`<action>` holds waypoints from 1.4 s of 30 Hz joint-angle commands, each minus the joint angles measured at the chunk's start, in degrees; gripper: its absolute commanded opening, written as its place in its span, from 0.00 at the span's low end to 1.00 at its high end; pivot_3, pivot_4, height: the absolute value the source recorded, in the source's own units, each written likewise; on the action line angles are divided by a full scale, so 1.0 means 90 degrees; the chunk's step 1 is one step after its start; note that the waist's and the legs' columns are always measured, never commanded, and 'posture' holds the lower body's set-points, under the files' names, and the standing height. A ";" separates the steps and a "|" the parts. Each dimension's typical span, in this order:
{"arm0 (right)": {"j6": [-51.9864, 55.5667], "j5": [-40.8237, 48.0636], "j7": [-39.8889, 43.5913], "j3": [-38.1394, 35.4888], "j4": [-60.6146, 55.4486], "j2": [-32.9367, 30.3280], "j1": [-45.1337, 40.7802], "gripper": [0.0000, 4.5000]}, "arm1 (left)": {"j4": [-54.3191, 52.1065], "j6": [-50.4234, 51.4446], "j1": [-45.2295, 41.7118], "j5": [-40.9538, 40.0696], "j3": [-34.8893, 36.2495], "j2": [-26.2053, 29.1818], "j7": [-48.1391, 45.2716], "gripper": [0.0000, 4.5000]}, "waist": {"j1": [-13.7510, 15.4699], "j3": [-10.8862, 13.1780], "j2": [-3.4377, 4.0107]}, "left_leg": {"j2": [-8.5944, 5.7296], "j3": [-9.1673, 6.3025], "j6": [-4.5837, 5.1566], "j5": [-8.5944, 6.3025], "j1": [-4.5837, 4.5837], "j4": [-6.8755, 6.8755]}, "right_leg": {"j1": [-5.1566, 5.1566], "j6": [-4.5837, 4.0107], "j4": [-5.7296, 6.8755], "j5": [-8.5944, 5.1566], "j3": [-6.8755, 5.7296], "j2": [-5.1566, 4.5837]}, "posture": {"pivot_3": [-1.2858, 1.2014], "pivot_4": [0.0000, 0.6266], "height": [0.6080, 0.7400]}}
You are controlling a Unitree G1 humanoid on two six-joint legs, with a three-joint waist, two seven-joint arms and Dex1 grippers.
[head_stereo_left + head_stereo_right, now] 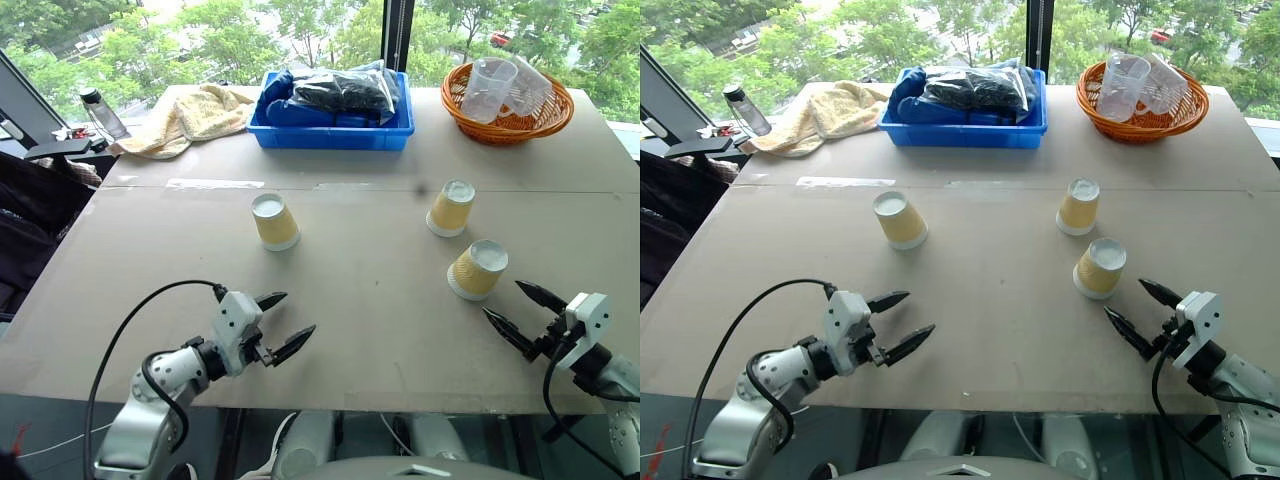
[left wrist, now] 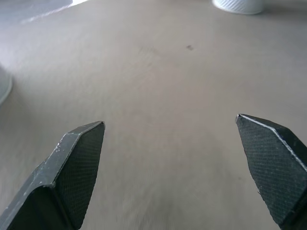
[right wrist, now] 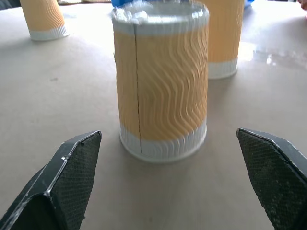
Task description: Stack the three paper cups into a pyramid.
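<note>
Right gripper (image 1: 528,309) gapes wide and empty, lined up to straddle the nearest upside-down paper cup (image 1: 478,270); left gripper (image 1: 283,322) equally spread, holding nothing

left gripper (image 1: 283,323): fingers spread wide | right gripper (image 1: 514,306): fingers spread wide

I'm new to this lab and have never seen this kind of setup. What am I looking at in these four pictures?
A two-armed humanoid robot at a brown table. Two pictures come from cameras on its head, two from cameras on its wrists, looking along black fingers. The left gripper and right gripper are both open and hold nothing. Three tan ribbed paper cups stand upside down and apart: one to the left, one farther back, and one just ahead of the right gripper. Behind lie a blue plastic bin, an orange wicker basket and a yellow towel.
</note>
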 commanded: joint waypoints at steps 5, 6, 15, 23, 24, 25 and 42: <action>0.0862 0.0301 -0.0824 -0.0031 -0.0811 0.0157 -0.0625 0.99 | -0.0155 0.0483 -0.1400 -0.0999 0.0193 0.0704 -0.1250 1.00 | -0.0068 0.0004 -0.0001 | -0.0003 0.0004 -0.0022 0.0013 -0.0004 -0.0002 | -0.0003 0.0001 -0.0010 0.0000 0.0004 0.0002 | 0.52 0.24 1.00; 0.0966 0.0364 -0.0829 -0.0014 -0.0891 0.0159 -0.0658 0.99 | -0.0115 0.0548 -0.1532 -0.1071 0.0206 0.0780 -0.1375 1.00 | -0.0085 0.0005 -0.0001 | -0.0003 0.0004 -0.0026 0.0015 -0.0011 -0.0010 | -0.0011 0.0002 -0.0010 0.0000 0.0005 0.0002 | 0.52 0.24 1.00; 0.1264 0.0241 -0.0793 0.0143 -0.0981 0.0078 -0.0774 0.99 | 0.0244 0.0478 -0.1732 -0.1045 0.0299 0.0920 -0.1846 1.00 | -0.0184 0.0013 -0.0005 | -0.0003 0.0008 -0.0027 0.0016 -0.0011 -0.0024 | -0.0019 0.0002 -0.0012 0.0000 0.0011 0.0007 | 0.52 0.24 1.00; 0.1427 0.0261 -0.0679 0.0184 -0.0970 0.0058 -0.0837 0.99 | 0.0258 0.0513 -0.1654 -0.1182 0.0424 0.0791 -0.1785 1.00 | -0.0179 0.0015 -0.0008 | -0.0002 0.0007 -0.0026 0.0016 -0.0011 -0.0024 | -0.0020 0.0002 -0.0010 0.0000 0.0010 0.0007 | 0.52 0.24 1.00; 0.1435 0.0248 -0.0648 0.0193 -0.0965 0.0046 -0.0840 0.99 | 0.0224 0.0590 -0.1648 -0.1269 0.0467 0.0771 -0.1761 1.00 | -0.0179 0.0015 -0.0008 | -0.0002 0.0007 -0.0027 0.0016 -0.0011 -0.0024 | -0.0020 0.0002 -0.0010 0.0000 0.0010 0.0007 | 0.52 0.24 1.00; 0.1442 0.0239 -0.0619 0.0198 -0.0961 0.0037 -0.0843 0.87 | 0.0205 0.0598 -0.1633 -0.1260 0.0482 0.0788 -0.1780 1.00 | -0.0179 0.0015 -0.0008 | -0.0002 0.0008 -0.0027 0.0016 -0.0011 -0.0024 | -0.0020 0.0002 -0.0009 0.0000 0.0010 0.0007 | 0.52 0.24 1.00; 0.2344 0.0117 -0.0484 0.1908 -0.2101 0.0197 -0.1738 0.45 | 0.0707 0.0396 -0.1610 -0.1101 0.0725 0.0959 -0.2103 1.00 | -0.0227 0.0022 -0.0013 | 0.0001 0.0008 -0.0029 0.0018 -0.0009 -0.0024 | -0.0029 0.0002 0.0003 0.0000 0.0015 0.0014 | 0.52 0.24 1.00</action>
